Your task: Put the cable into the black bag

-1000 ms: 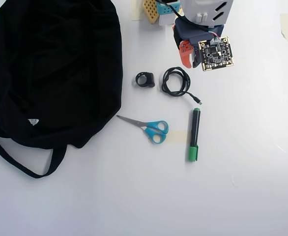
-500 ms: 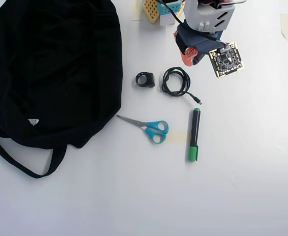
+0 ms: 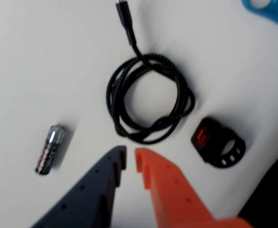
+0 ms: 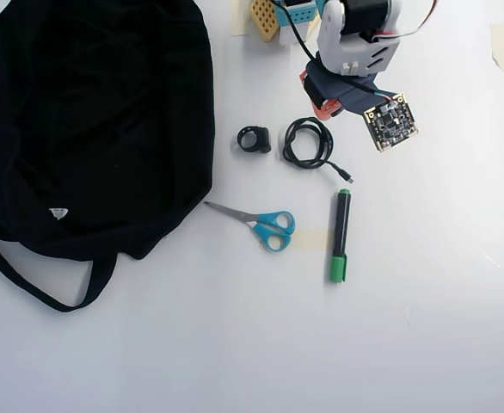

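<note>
While gripper [image 3: 130, 159] hangs just short of cable [image 3: 148, 97] in wrist view, jaws nearly shut and holding nothing, we're calling this reach step, grab not made yet. Cable lies coiled on table between small black ring [image 4: 254, 139] and green marker [image 4: 340, 237]. Black bag [image 4: 89, 120] sits off left in overhead view. Next, we reckon: open jaws, drop onto coil's near edge.

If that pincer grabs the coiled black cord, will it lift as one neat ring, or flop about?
Probably floppy. The cable is a thin braided cord in loose, untied loops, so a pinched strand would likely let the rest sag or unwind. Its plug tail sticks out free and may dangle. It looks light, so the nearly closed pincer should lift it easily.
</note>
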{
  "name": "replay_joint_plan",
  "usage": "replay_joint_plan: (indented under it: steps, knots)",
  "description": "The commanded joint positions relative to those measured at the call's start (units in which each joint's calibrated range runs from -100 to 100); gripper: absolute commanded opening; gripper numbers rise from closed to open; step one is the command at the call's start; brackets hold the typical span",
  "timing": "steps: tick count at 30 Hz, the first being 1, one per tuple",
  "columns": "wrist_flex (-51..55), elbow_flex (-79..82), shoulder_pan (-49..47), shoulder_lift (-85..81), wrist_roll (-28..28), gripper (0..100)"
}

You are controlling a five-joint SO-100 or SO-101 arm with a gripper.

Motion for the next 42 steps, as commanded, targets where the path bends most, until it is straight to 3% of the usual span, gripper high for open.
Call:
replay_joint_plan:
  steps: [1,17,30,42]
  knots:
    - [-4.8,1.9,-0.1,-1.1,0.7,3]
    - [-10.4,6.1,-0.1,2.8,0.6,3]
    - [-12.8,6.7,-0.1,3.9,0.6,29]
    - [-12.8,5.9,-0.7,10.3,1.1,31]
